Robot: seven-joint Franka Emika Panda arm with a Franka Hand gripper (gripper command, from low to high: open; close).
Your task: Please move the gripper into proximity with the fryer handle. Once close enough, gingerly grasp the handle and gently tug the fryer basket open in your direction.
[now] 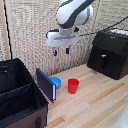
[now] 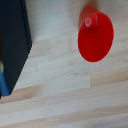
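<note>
The boxy black air fryer [image 1: 110, 52] stands at the exterior view's right, against the back wall. Its short black handle [image 1: 102, 60] juts from the glossy front of the basket [image 1: 104, 64], which sits flush in the body. My gripper [image 1: 61, 51] hangs high above the table at the exterior view's centre, well to the left of the fryer and apart from it. Its two blue-tipped fingers [image 1: 67, 51] point down with a gap between them and hold nothing. The fryer and the fingers do not show in the wrist view.
A red cup [image 1: 73, 85] stands below the gripper and also shows in the wrist view [image 2: 96, 36]. Beside it are a blue bowl [image 1: 55, 82], an upright dark blue panel [image 1: 46, 84] and a large black fabric crate [image 1: 17, 95] at the exterior view's left.
</note>
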